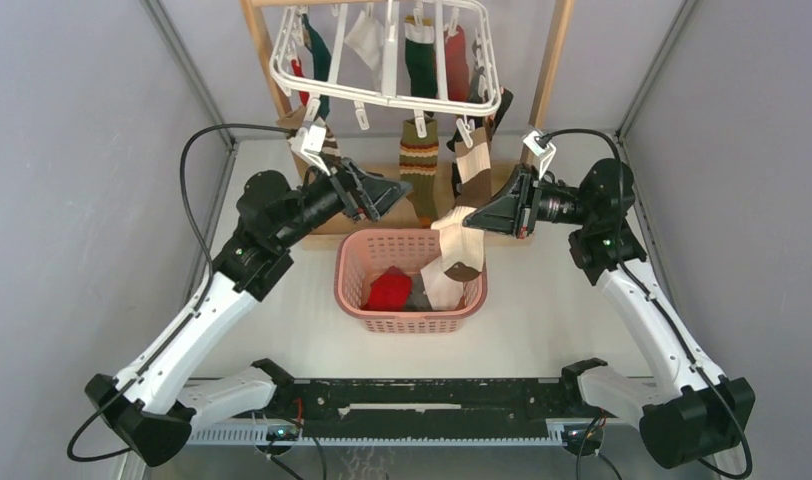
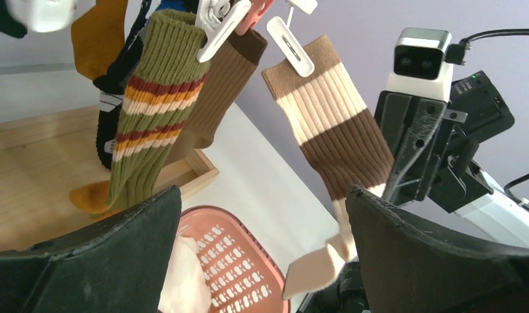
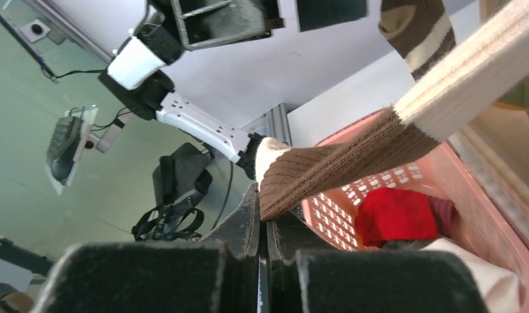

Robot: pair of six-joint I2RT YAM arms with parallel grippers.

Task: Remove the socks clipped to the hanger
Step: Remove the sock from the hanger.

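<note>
Tools level below hanger [image 1: 382, 98], left tool [image 1: 387, 192] wide, empty, right tool [image 1: 474, 218] pinching brown-striped sock [image 1: 454, 245].

Quantity: one hanger [image 1: 382, 98]; one basket [image 1: 348, 262] below the hanger; one wooden rack [image 1: 554, 60]; one left arm [image 1: 197, 320]; one right arm [image 1: 647, 320]. The socks [image 1: 419, 165] overlap, so no exact count is possible.

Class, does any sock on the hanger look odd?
Yes. The brown-and-cream striped sock, clipped at the front right of the hanger, is pinched partway down by the right gripper, so it kinks there, toe dangling over the pink basket. The olive striped sock beside it hangs free.
</note>
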